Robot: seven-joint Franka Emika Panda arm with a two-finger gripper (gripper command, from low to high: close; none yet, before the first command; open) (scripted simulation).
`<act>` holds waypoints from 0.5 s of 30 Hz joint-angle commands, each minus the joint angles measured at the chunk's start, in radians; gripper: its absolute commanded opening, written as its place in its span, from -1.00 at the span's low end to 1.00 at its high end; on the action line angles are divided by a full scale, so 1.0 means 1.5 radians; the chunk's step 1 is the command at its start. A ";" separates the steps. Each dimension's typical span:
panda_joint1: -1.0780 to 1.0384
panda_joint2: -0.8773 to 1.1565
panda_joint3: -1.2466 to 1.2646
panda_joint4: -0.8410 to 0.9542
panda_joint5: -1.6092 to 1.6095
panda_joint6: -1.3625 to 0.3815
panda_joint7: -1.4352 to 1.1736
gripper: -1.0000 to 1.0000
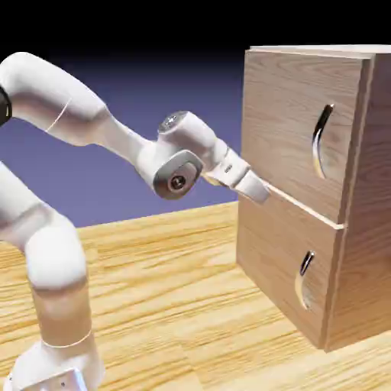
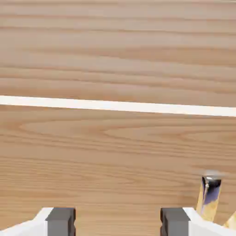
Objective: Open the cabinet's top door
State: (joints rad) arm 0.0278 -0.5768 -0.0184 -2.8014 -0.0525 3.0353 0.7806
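While my white arm (image 1: 179,156) reaches in from the left of the frame, my gripper (image 2: 118,222) is open, its fingertips apart at the hand view's bottom edge.
At the exterior view's right stands the wood-grain cabinet (image 1: 370,191), its top door (image 1: 282,114) closed at upper right, with a curved silver handle (image 1: 319,141); the lower door (image 1: 282,256) sits beneath. I can't tell whether my fingers touch the cabinet.
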 commanded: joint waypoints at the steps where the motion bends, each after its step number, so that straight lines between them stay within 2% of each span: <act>1: 0.009 -0.004 -0.010 0.005 -0.029 -0.001 0.022 0.00; 15: 0.131 -0.056 -0.152 0.072 -0.435 -0.014 0.329 0.00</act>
State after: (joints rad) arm 0.2239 -0.6615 -0.2470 -2.6939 -0.7048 3.0141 1.2734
